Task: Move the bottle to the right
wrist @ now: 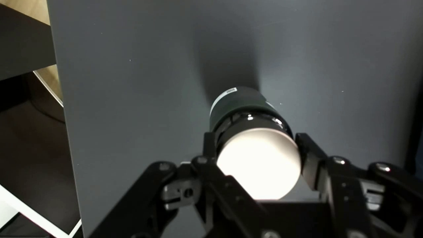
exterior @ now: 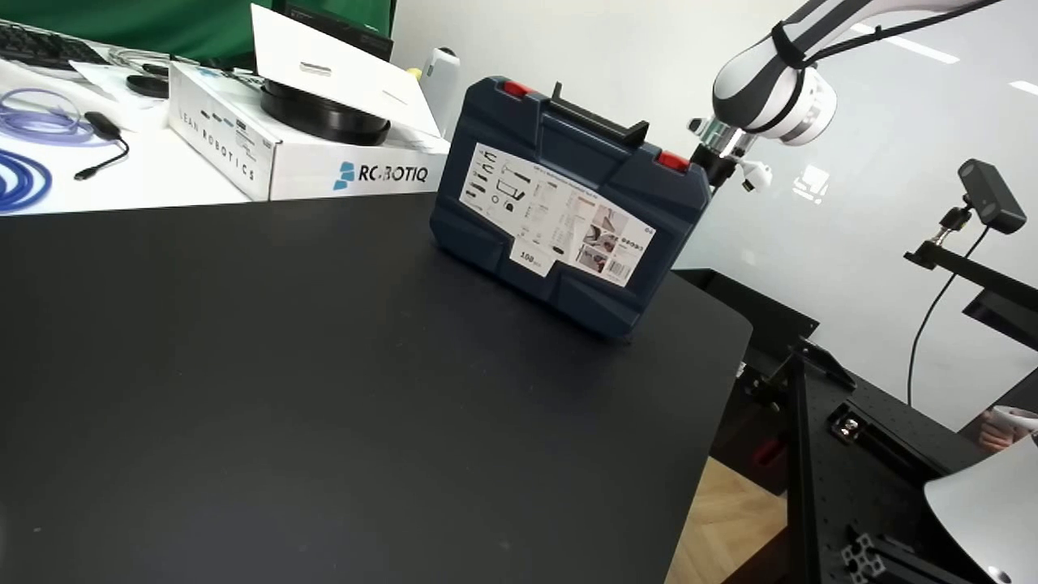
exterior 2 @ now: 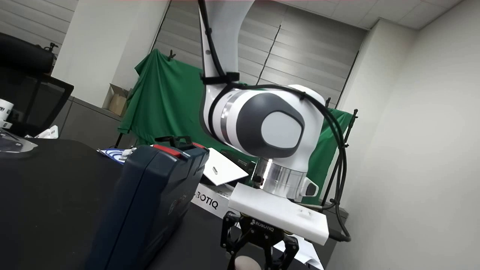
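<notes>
In both exterior views the arm (exterior 2: 234, 112) is showing smooth white shells (exterior 2: 225, 41) with dark grey trim (exterior: 762, 85), and in an exterior view a grey shield-like patch (exterior 2: 251, 127) is framing a pale oval (exterior 2: 281, 129). Black cables (exterior 2: 203, 13) are running along the arm, a black strap (exterior 2: 221, 78) is binding them, and a silver collar (exterior 2: 281, 180) is gleaming above a white plate (exterior 2: 277, 213). The black gripper (wrist: 257, 155) is bearing "ROBOTIQ" in pale letters (exterior 2: 261, 224); in the wrist view its blurred links (wrist: 140, 195) are apparently carrying round, silvery screws (wrist: 383, 168).
</notes>
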`<action>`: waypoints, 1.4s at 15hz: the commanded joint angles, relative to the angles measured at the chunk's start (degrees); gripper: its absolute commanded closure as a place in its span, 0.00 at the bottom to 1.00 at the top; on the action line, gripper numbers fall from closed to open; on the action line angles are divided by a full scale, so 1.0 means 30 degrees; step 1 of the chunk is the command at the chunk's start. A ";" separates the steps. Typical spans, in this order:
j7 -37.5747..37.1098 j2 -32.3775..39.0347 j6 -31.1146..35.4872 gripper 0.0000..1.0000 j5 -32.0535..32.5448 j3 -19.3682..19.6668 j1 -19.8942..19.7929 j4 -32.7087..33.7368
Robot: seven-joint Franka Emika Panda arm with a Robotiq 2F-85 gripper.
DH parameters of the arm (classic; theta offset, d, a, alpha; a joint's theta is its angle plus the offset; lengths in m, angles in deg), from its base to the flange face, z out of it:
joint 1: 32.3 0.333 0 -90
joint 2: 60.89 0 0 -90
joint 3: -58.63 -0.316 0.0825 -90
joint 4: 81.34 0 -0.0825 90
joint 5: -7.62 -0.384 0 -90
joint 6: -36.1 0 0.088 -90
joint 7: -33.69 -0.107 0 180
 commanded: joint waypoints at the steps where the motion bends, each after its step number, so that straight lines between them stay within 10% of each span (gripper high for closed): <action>1: 0.0577 0.1158 0.0424 0.64 -0.0156 -0.0967 -0.1052 0.0913; 7: 0.1043 0.2003 0.0638 0.64 -0.0207 -0.2045 -0.1952 0.1454; 8: 0.0938 0.1966 0.0638 0.14 -0.0165 -0.2084 -0.1962 0.1434; 11: 0.1605 0.1191 0.0319 0.01 -0.0162 -0.2654 -0.2340 0.1136; 21: 0.2475 -0.6073 -0.0024 0.00 -0.0192 -0.1984 -0.1143 -0.3324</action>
